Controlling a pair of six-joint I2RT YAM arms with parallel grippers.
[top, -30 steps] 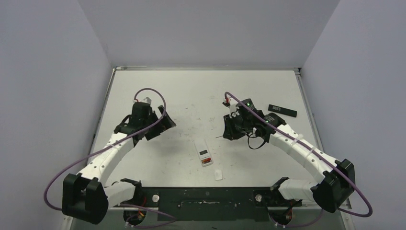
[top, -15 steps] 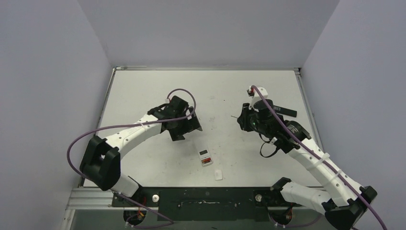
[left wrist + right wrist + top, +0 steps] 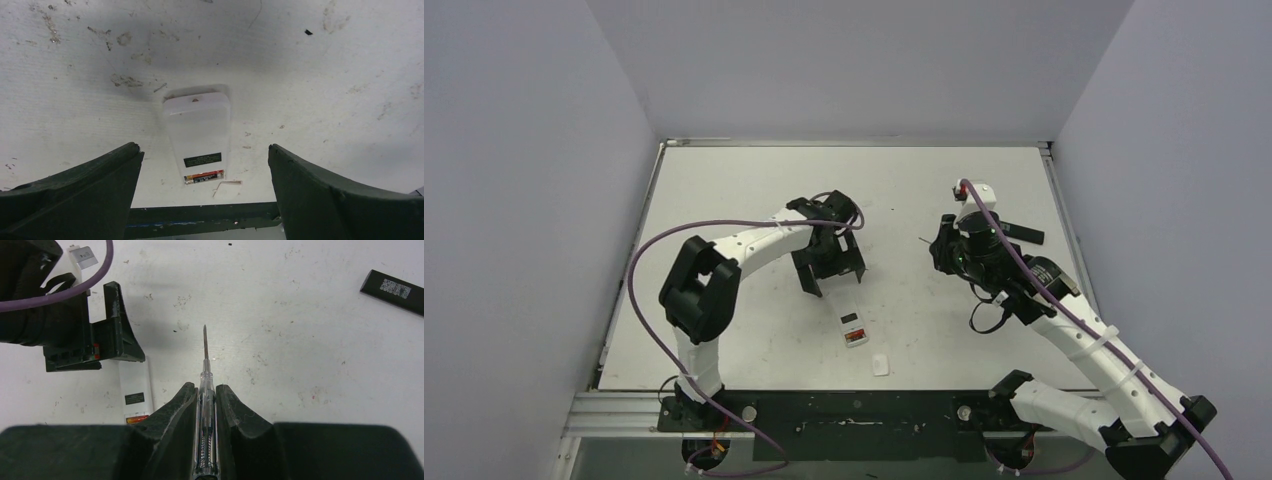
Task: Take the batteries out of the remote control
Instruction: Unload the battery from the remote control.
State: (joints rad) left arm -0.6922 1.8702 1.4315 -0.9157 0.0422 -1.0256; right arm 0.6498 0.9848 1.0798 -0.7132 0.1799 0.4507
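White remote (image 3: 199, 125) beneath left gripper (image 3: 202, 147) — hovering, jaws wide, empty | right gripper (image 3: 205, 386) clamps clear screwdriver (image 3: 206, 375), tip forward

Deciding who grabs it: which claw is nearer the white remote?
Left. The left claw hangs open above the far end of the remote; the right claw, shut on a screwdriver, is well off to its right.

Pale grey walls (image 3: 854, 60) on three sides, evenly lit. White table (image 3: 724, 190) scuffed, speckled; dark rail (image 3: 854, 412) along near edge.
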